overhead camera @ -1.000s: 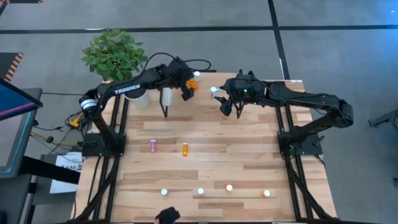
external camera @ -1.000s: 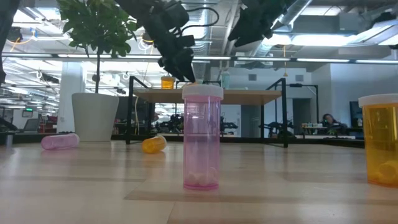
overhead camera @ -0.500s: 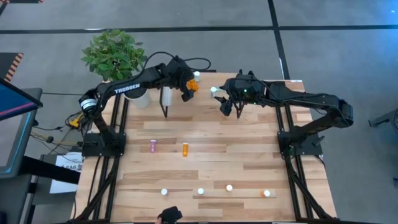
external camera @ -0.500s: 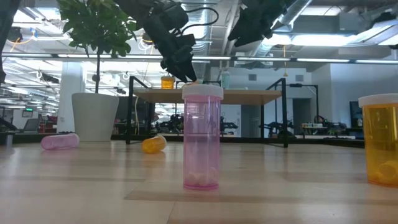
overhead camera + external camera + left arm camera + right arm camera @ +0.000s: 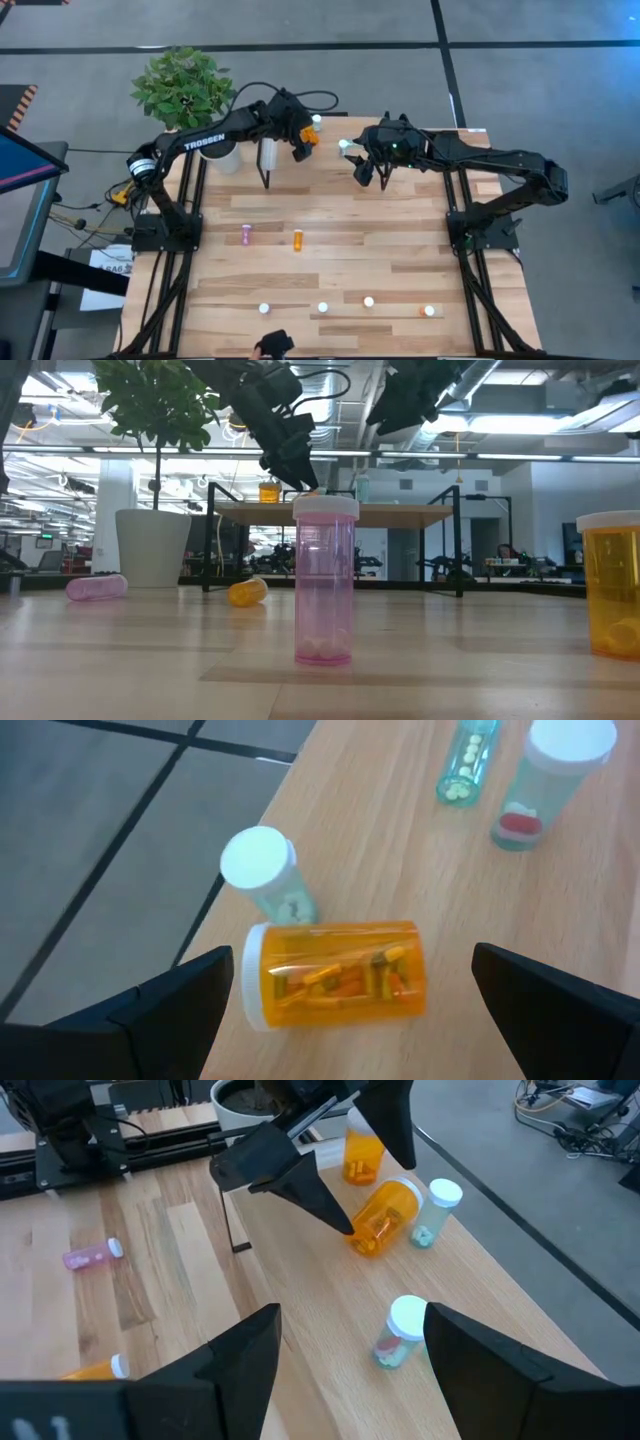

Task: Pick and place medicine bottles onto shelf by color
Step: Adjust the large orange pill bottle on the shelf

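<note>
- The left end effector (image 5: 340,1010) is held wide open above the shelf (image 5: 420,860), its fingers spread to either side of a large orange bottle (image 5: 338,973) that lies on its side; no contact with it is seen.
- Just beside that bottle, a small teal bottle (image 5: 266,872) with a white cap stands near the shelf's edge.
- Farther along the shelf, a slim teal bottle (image 5: 466,762) lies flat and a larger pale bottle (image 5: 545,780) stands upright.
- The right end effector (image 5: 345,1355) is open and empty, poised over the shelf near a white-capped bottle (image 5: 400,1332).
- In the right wrist view, another orange bottle (image 5: 362,1155) stands upright on the shelf.
- On the table (image 5: 400,250), a pink bottle (image 5: 246,235) and an orange bottle (image 5: 297,239) lie flat, well apart from the shelf.
- Four more bottles stand in a row along the table's near edge.
</note>
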`<state>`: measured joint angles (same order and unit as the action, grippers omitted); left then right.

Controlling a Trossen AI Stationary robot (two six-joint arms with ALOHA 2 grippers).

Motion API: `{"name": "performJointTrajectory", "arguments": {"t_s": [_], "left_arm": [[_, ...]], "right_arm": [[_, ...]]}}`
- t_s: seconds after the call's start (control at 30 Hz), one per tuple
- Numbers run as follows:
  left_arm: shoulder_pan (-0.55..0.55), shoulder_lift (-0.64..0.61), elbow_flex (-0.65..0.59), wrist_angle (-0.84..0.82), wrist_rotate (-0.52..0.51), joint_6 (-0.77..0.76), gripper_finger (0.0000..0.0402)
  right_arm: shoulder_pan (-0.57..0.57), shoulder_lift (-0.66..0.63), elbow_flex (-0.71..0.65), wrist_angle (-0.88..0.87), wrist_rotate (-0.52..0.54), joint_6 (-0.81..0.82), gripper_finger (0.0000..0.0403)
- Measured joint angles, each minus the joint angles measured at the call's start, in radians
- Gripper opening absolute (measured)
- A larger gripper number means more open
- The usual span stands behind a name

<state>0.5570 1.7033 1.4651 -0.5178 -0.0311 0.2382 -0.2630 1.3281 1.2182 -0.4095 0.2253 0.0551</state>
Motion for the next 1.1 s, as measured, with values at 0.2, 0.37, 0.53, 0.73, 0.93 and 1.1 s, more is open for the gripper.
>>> {"name": "performJointTrajectory", "arguments": {"t_s": [0.2,0.37,0.53,0.73,0.93,1.1], "left_arm": [[0.006,0.000,0.000,0.003,0.000,0.013,0.0400],[0.006,0.000,0.000,0.012,0.000,0.022,0.0400],[0.013,0.001,0.000,0.024,0.002,0.043,0.0400],[0.020,0.014,0.000,0.025,0.033,0.048,0.0400],[0.027,0.039,0.000,0.016,0.027,0.046,0.0400],[0.027,0.049,0.000,0.017,0.022,0.045,0.0400]], "right_arm": [[0.000,0.000,0.000,0.000,0.000,0.005,0.0270],[0.000,0.000,0.000,0.002,0.000,0.006,0.0270],[0.000,0.000,0.000,0.010,0.000,0.008,0.0270],[0.000,0.000,0.000,0.016,0.000,0.008,0.0270],[0.000,0.000,0.001,0.025,0.000,0.008,0.0270],[0.000,0.000,0.001,0.025,0.000,0.008,0.0270]]}}
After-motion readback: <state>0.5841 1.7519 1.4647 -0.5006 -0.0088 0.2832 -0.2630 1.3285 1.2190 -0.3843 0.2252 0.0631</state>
